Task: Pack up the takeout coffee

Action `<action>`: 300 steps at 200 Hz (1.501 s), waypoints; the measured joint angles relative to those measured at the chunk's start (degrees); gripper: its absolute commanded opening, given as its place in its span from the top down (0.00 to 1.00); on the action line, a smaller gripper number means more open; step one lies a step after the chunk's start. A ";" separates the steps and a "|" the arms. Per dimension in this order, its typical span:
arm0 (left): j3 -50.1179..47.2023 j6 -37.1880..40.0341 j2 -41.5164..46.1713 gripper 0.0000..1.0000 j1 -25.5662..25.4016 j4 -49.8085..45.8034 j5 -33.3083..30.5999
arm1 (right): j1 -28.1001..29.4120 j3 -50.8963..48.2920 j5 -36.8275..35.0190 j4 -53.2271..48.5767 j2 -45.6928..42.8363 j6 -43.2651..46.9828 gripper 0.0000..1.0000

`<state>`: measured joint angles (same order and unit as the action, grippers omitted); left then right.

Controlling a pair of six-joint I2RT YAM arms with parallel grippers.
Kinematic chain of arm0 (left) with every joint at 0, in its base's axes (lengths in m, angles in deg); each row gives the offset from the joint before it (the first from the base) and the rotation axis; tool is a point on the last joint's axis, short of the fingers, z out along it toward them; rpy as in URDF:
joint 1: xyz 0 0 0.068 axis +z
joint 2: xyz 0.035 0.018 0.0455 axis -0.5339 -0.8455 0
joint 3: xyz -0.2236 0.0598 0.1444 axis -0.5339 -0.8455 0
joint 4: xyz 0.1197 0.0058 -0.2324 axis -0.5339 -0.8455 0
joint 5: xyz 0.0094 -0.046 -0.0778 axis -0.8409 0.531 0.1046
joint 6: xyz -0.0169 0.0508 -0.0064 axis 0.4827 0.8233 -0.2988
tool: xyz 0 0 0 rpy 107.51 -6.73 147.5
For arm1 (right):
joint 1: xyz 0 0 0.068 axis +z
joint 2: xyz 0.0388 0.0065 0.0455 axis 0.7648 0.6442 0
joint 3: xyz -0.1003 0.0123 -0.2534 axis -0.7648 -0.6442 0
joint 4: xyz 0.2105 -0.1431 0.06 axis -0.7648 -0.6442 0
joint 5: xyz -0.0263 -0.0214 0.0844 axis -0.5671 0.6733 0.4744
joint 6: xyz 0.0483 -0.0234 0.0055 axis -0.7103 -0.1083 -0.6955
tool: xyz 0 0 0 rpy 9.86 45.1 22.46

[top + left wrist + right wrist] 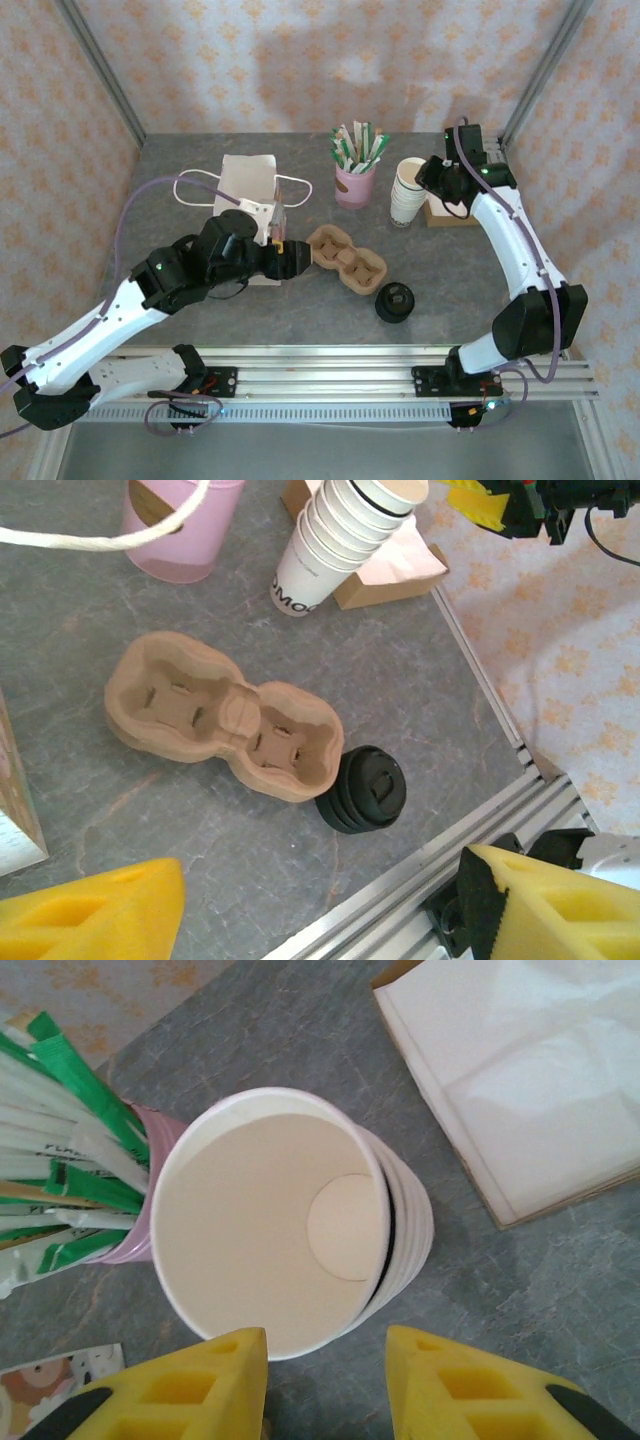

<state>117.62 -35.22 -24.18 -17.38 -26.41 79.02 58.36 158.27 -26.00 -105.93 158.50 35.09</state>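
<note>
My left tool (320,880) hangs wide open, empty, facing the cup carrier. My right tool (327,1355), half parted, holds nothing over the white cups (260,1220).

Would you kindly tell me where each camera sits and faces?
Top external: above and behind, looking down on the table; left arm and right arm show.
Left wrist: looks down at the cup carrier and coffee cup; its yellow fingers show.
Right wrist: looks down into the paper cup stack; its yellow fingers show.
Both wrist views share that stack.

Grey stone-look table (300,320), floral pink walls (300,60)
</note>
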 measured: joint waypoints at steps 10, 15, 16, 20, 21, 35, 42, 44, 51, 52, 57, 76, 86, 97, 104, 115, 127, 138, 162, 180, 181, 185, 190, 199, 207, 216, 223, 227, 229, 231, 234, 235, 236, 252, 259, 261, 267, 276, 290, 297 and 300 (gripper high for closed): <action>0.02 -0.04 0.20 0.26 -0.13 -0.26 -0.81 | 0.00 0.00 -1.18 -0.09 0.26 0.00 0.63; 0.02 -0.07 0.26 0.26 -0.15 -0.44 -1.14 | 0.02 0.00 -1.68 -0.17 0.37 0.00 0.63; 0.00 -0.07 0.33 0.26 -0.15 -0.46 -1.20 | 0.00 0.00 -1.86 -0.20 0.39 0.00 0.63; 0.02 -0.09 0.44 0.26 -0.15 -0.55 -1.46 | 0.02 0.00 -2.23 -0.28 0.46 0.00 0.63; 0.00 -0.09 0.48 0.26 -0.15 -0.59 -1.49 | 0.00 0.00 -2.36 -0.31 0.46 0.00 0.63; 0.00 -0.24 1.16 0.27 -0.26 -0.83 -2.47 | 0.02 0.00 -3.52 -0.33 0.57 0.02 0.66; 0.00 -0.26 1.64 0.27 -0.24 -0.83 -2.82 | 0.02 0.00 -3.96 -0.35 0.63 0.15 0.69; 0.00 -0.28 1.75 0.27 -0.24 -0.83 -2.86 | 0.00 0.00 -3.98 -0.35 0.63 0.04 0.69; 0.00 -0.46 2.25 0.27 -0.24 -0.81 -3.15 | 0.00 0.00 -4.28 -0.33 0.72 0.02 0.69; 0.00 -0.46 2.29 0.27 -0.24 -0.81 -3.17 | 0.00 0.00 -4.31 -0.33 0.74 -0.02 0.69; 0.00 -0.59 2.60 0.27 -0.26 -0.81 -3.23 | 0.00 0.00 -4.44 -0.33 0.87 0.00 0.69; 0.00 -0.83 3.23 0.28 -0.24 -0.81 -4.00 | 0.00 0.00 -4.57 -0.31 1.40 -0.02 0.70; 0.00 -1.09 3.23 0.28 -0.26 -0.81 -4.04 | 0.02 0.00 -4.55 -0.22 1.64 -0.02 0.71; 0.00 -1.18 3.13 0.28 -0.26 -0.83 -4.04 | 0.00 0.00 -4.57 0.11 1.86 -0.02 0.71; 0.00 -1.31 3.08 0.28 -0.24 -0.83 -4.04 | 0.00 0.00 -4.57 0.33 1.95 -0.04 0.71; 0.00 -1.36 2.95 0.28 -0.24 -0.83 -4.04 | 0.02 0.00 -4.57 0.57 1.99 -0.04 0.74; 0.00 -1.53 2.71 0.28 -0.26 -0.85 -4.04 | 0.02 0.00 -4.55 0.94 1.99 -0.24 0.74; 0.00 -1.55 2.51 0.28 -0.24 -1.03 -4.07 | 0.02 -0.02 -4.55 1.20 2.05 -0.31 0.74; 0.00 -1.55 2.32 0.28 -0.26 -1.62 -4.07 | 0.00 -0.13 -4.57 2.03 2.32 -0.68 0.74; 0.00 -1.57 2.34 0.28 -0.26 -1.75 -4.07 | 0.02 -0.26 -4.59 2.47 2.64 -0.74 0.75; 0.00 -1.57 2.34 0.28 -0.26 -1.75 -4.07 | 0.00 -0.26 -4.59 2.47 2.67 -0.74 0.75; 0.00 -1.57 2.34 0.28 -0.26 -1.77 -4.07 | 0.00 -0.26 -4.57 2.54 2.75 -0.81 0.77; 0.00 -1.60 2.34 0.28 -0.26 -1.81 -4.07 | 0.02 -0.28 -4.59 2.69 2.86 -0.81 0.78; 0.00 -1.60 2.34 0.28 -0.26 -1.92 -4.07 | 0.02 -0.35 -4.57 2.91 2.99 -1.16 0.79; 0.00 -1.60 2.34 0.28 -0.26 -1.99 -4.07 | 0.00 -0.37 -4.57 3.04 3.04 -1.14 0.79; 0.00 -1.62 2.32 0.28 -0.26 -1.99 -4.07 | 0.00 -0.42 -4.59 3.15 3.08 -1.14 0.79; 0.00 -1.64 2.32 0.28 -0.26 -1.99 -4.07 | 0.00 -0.44 -4.59 3.17 3.10 -1.16 0.79; 0.00 -1.66 2.32 0.28 -0.26 -1.99 -4.07 | 0.02 -0.46 -4.59 3.19 3.13 -1.16 0.79; 0.00 -1.68 2.32 0.28 -0.26 -1.99 -4.07 | 0.00 -0.48 -4.59 3.19 3.13 -1.16 0.79; 0.00 -1.70 2.32 0.29 -0.26 -1.99 -4.07 | 0.02 -0.48 -4.59 3.19 3.13 -1.16 0.79; 0.00 -1.70 2.32 0.28 -0.26 -1.99 -4.07 | 0.02 -0.50 -4.59 3.19 3.13 -1.16 0.79; 0.00 -1.70 2.32 0.28 -0.26 -2.01 -4.09 | 0.00 -0.52 -4.59 3.19 3.15 -1.16 0.79; 0.00 -1.73 2.32 0.28 -0.26 -2.01 -4.09 | 0.00 -0.52 -4.59 3.21 3.15 -1.18 0.79; 0.00 -1.73 2.32 0.28 -0.26 -2.03 -4.17 | 0.00 -0.68 -4.59 3.37 3.23 -1.33 0.80; 0.00 -1.73 2.32 0.29 -0.24 -2.03 -4.26 | 0.02 -0.76 -4.59 3.43 3.28 -1.33 0.80; 0.00 -1.73 2.32 0.29 -0.24 -2.01 -4.28 | 0.00 -0.81 -4.59 3.45 3.28 -1.36 0.80; 0.00 -1.75 2.32 0.29 -0.26 -2.03 -4.33 | 0.00 -0.85 -4.59 3.52 3.30 -1.36 0.83; 0.00 -1.75 2.34 0.29 -0.26 -2.03 -4.46 | 0.02 -0.90 -4.57 3.58 3.37 -1.49 0.84; 0.00 -1.75 2.34 0.29 -0.26 -2.03 -4.55 | 0.00 -0.90 -4.57 3.61 3.52 -1.70 0.86; 0.00 -1.75 2.34 0.29 -0.26 -2.03 -4.68 | 0.00 -0.90 -4.57 3.61 3.56 -1.75 0.87; 0.00 -1.75 2.34 0.29 -0.26 -2.03 -4.72 | 0.00 -0.92 -4.57 3.61 3.56 -1.84 0.89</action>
<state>117.62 -36.97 -21.84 -17.64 -28.44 74.30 58.36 157.35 -30.57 -102.32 162.06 33.25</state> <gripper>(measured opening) 0.714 0.138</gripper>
